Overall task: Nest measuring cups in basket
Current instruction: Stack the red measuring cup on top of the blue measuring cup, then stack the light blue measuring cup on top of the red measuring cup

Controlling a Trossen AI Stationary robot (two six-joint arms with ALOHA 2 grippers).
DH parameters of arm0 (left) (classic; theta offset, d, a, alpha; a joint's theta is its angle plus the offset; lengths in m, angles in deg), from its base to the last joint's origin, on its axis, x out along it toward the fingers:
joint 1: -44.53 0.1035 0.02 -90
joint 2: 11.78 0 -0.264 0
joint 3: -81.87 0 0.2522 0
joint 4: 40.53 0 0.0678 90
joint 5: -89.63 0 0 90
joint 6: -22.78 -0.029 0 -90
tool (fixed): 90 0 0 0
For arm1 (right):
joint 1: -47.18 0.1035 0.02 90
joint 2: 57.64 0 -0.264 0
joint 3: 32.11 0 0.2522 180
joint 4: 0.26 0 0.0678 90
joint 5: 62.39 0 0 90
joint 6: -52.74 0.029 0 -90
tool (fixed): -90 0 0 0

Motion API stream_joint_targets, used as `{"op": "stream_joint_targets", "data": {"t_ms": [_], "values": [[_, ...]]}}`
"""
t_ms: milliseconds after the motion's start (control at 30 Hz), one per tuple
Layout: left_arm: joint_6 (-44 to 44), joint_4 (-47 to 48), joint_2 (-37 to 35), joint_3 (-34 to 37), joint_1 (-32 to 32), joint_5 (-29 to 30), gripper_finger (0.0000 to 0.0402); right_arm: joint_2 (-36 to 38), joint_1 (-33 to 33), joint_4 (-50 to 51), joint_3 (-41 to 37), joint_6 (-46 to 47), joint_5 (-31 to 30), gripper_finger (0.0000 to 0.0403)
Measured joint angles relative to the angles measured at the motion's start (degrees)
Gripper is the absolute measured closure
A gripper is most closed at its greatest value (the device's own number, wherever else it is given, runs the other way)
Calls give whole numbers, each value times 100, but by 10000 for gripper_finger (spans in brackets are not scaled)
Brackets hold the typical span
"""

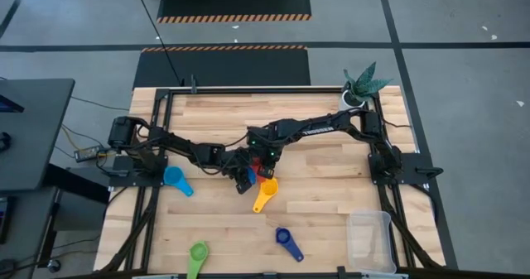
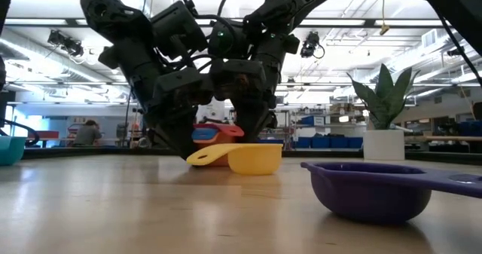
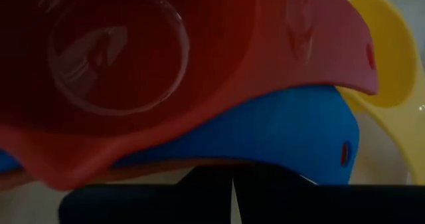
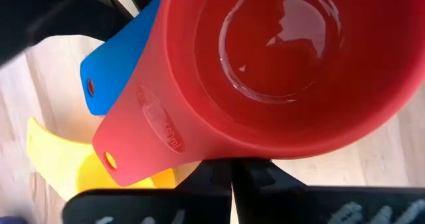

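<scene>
A red measuring cup (image 1: 263,173) sits nested in a blue one (image 3: 285,131) at the table's middle. Both stand upright, with their handles (image 4: 126,137) side by side. A yellow cup (image 2: 245,157) rests on the table just in front of them. My left gripper (image 2: 181,145) comes down at the stack's left and my right gripper (image 2: 252,133) at its right. Both are shut, with nothing between the fingers. The clear basket (image 1: 370,239) stands at the near right corner. My left gripper's shut fingertips (image 3: 232,191) lie low against the blue cup's outer wall (image 3: 265,164), slanting down from the table's left. I cannot tell whether they touch it. My right gripper's shut fingertips (image 4: 232,184) meet the red cup's rim (image 4: 232,154) near its handle, slanting down from the right. The rim is not between the fingers.
A light blue cup (image 1: 175,180) lies left of the arms. A green cup (image 1: 197,254) and a dark blue cup (image 1: 287,242) lie near the front edge. A white plant pot (image 1: 362,84) stands at the far right corner.
</scene>
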Motion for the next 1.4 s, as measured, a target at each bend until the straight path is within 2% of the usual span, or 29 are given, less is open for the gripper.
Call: {"op": "stream_joint_targets", "data": {"t_ms": [300,500,767,967,1233,1400], "values": [[-102,-10,-4,17,132,-4,391,20,-41,-257,-15,137,96,401],[-282,-1,-4,15,138,-85,390,35,-108,-102,-10,-241,148,399],[-513,147,-4,6,140,-378,390,41,-187,-32,-8,-452,426,359],[-468,563,-69,-1,144,-790,390,41,-181,272,-9,-750,435,328],[-232,1546,-482,30,139,-1112,391,183,-171,1255,-4,-1452,632,333],[140,2348,-1027,29,120,-1298,391,417,-76,1699,-4,-1469,699,334]]}}
